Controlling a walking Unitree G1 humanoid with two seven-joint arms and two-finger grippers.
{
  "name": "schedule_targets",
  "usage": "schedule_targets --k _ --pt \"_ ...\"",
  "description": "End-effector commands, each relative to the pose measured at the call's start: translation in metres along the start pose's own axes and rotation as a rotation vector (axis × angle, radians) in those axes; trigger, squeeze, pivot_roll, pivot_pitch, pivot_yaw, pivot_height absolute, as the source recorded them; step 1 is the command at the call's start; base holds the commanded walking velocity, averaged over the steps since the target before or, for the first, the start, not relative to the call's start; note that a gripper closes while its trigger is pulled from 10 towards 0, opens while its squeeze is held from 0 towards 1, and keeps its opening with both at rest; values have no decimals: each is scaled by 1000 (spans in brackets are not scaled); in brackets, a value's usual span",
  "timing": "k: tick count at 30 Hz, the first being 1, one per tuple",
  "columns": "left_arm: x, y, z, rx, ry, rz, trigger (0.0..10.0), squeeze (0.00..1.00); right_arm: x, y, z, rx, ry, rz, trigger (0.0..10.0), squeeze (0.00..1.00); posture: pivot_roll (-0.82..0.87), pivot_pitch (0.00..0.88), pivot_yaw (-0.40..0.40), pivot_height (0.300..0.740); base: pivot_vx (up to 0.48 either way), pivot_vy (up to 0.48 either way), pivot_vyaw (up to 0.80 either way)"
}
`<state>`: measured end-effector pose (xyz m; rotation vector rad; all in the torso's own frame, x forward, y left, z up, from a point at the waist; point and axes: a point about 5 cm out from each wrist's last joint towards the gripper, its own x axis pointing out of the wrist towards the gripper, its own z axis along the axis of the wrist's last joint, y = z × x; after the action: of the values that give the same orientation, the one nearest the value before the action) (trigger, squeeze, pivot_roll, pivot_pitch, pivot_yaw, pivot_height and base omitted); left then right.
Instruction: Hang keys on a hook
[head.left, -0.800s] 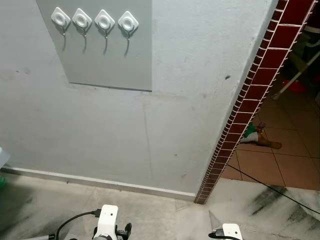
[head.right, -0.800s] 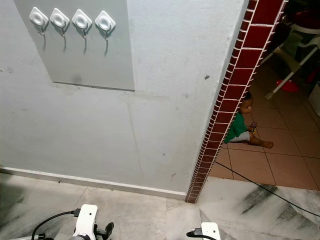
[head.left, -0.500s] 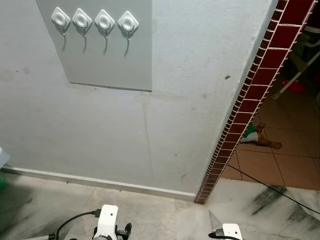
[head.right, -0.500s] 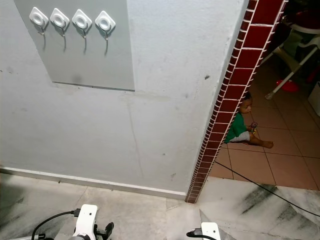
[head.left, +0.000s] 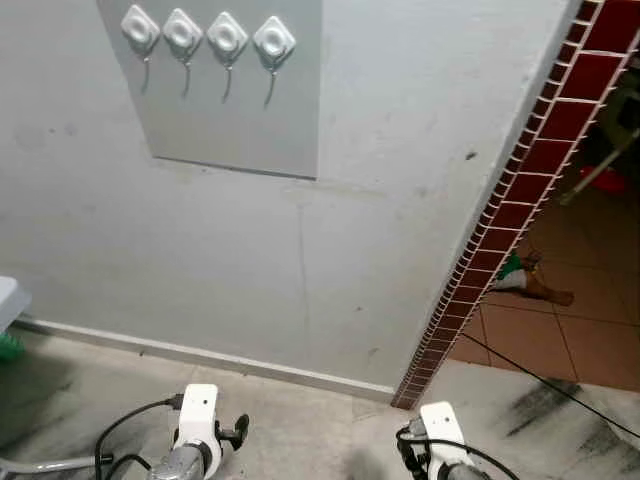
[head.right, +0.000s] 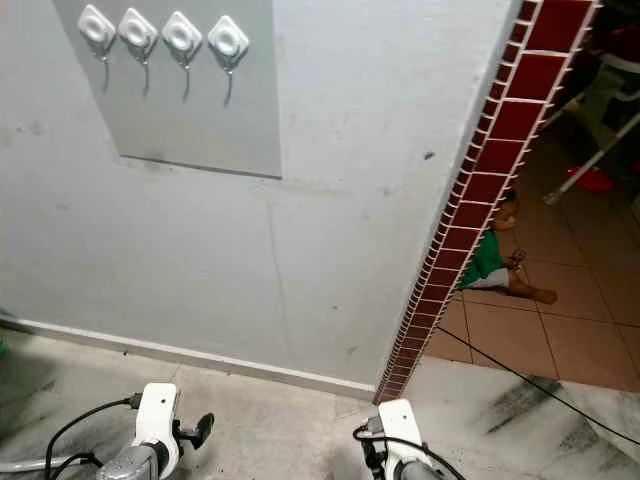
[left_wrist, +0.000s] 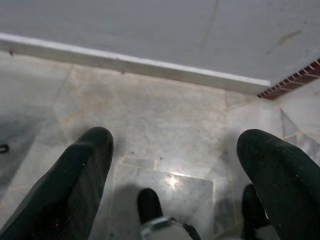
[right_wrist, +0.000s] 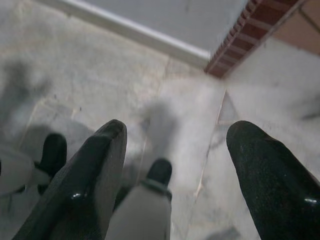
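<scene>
Plainly, both the left gripper (left_wrist: 172, 165) and right gripper (right_wrist: 175, 165) hang low with fingers spread and empty, keys nowhere visible, so reaching for the hooks (head.left: 206, 33) risks hanging nothing at all.

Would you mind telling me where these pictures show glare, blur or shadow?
Left wrist view: a bright glare spot on the floor, fingers soft. Right wrist view: floor blurred, highlights on the fingers. Left eye view: hooks slightly blurred, casting short shadows on the wall.
</scene>
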<state>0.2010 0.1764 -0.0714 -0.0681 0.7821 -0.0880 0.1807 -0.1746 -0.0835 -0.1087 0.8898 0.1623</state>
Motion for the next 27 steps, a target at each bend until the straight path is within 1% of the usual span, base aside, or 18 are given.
schedule_targets --k 1,10,13,15,20,22,27 --pt "-1 0 -2 -7 6 -3 10000 0 -1 -1 -3 -4 12 2 10000 0 14 0 0 732 0 0 0" --pt "-1 -1 -3 -4 10 -13 10000 0 -1 -1 -3 -35 13 11 10000 0 15 0 -3 732 0 0 0" --pt "0 -2 -3 -6 8 -16 10000 0 -1 -1 -4 -26 12 13 10000 0 17 0 -3 732 0 0 0" --pt "0 -3 -2 -4 7 -18 10000 0 -1 0 -4 -41 14 16 10000 0 18 0 -4 732 0 0 0" --pt "0 -5 -2 -6 6 -21 10000 0 -1 2 -5 -40 18 36 10000 0 19 0 -6 732 0 0 0" --pt "0 -5 -2 -8 5 -22 10000 0 -1 3 -6 -23 15 46 10000 0 20 0 -7 732 0 0 0" --pt "0 -5 -3 -6 10 -18 10000 0 -1 5 -6 -37 15 52 10000 0 19 0 -5 732 0 0 800"
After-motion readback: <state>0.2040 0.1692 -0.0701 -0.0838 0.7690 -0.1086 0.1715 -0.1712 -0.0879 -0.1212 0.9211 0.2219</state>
